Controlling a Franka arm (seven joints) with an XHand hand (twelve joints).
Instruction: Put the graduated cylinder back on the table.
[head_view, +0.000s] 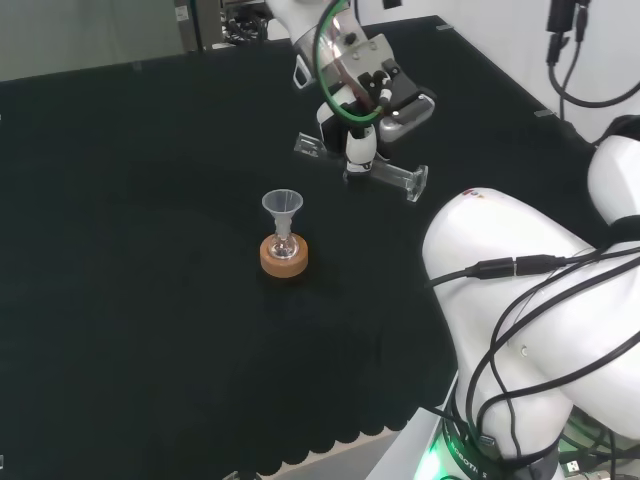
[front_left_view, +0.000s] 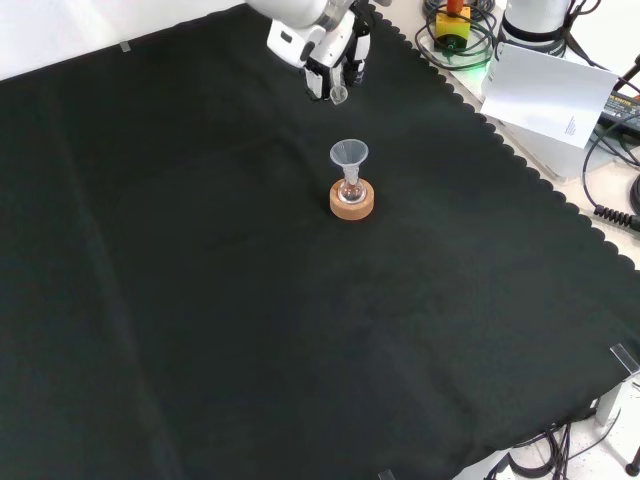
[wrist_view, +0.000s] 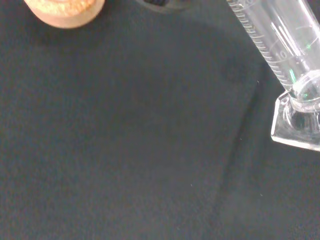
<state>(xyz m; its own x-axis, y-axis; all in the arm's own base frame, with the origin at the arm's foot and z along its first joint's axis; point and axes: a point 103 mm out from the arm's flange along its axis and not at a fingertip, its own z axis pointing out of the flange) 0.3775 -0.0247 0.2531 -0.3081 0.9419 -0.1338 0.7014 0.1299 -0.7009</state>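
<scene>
My hand (head_view: 360, 140) grips the graduated cylinder (wrist_view: 287, 55), fingers curled round it (nearly level, above the tabletop (wrist_view: 125, 150)); turning it upright, lowering and release remain.

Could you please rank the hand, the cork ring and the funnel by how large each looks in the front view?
1. The hand looks largest.
2. The cork ring and the funnel look about alike in width, so I would not rank one above the other.

Even, bright overhead light; the black cloth (front_left_view: 250, 330) swallows shadows. White arm links (head_view: 530, 300) look nearly overexposed. Glints mark the graduated cylinder (wrist_view: 280, 45); the cork ring (wrist_view: 65, 10) is blurred.
</scene>
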